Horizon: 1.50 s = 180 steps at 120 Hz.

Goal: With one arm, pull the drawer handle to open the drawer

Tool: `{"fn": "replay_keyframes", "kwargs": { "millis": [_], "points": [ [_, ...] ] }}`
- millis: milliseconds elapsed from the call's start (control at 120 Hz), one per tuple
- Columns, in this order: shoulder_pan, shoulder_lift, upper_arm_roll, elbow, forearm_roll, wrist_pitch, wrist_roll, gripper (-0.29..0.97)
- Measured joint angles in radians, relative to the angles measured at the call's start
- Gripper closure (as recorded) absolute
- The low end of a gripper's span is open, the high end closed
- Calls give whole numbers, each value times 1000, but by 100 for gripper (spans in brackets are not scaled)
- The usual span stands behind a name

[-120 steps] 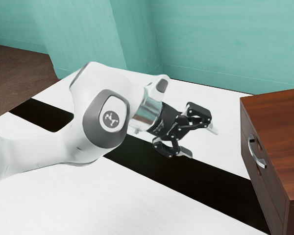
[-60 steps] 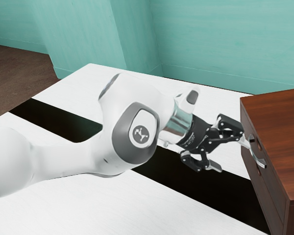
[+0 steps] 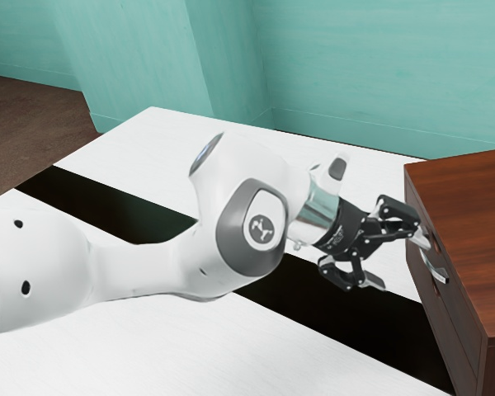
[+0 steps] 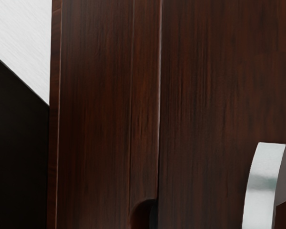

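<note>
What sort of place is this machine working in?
Probably a plain computer-rendered test room, not a real home: bare teal walls, a white table crossed by a black band, and a lone wooden drawer cabinet with a metal handle.

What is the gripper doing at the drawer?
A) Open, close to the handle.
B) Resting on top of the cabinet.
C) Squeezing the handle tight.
A: the gripper has its fingers wide apart beside the handle, with nothing clamped between them.
</note>
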Motion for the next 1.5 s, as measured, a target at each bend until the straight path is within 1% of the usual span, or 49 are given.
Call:
{"fn": "replay_keyframes", "kwargs": {
  "millis": [300, 533, 742, 908, 1150, 1500],
  "points": [
    [-4, 11, 6, -3, 23, 8, 1, 0],
    [-13, 10, 21, -11, 62, 11, 16, 0],
    [-18, 0, 32, -10, 171, 8, 17, 0],
    [-14, -17, 35, -12, 209, 4, 19, 0],
    [-13, -63, 54, -56, 206, -9, 20, 0],
    [14, -154, 46, -155, 200, -17, 6, 0]
  ]
}}
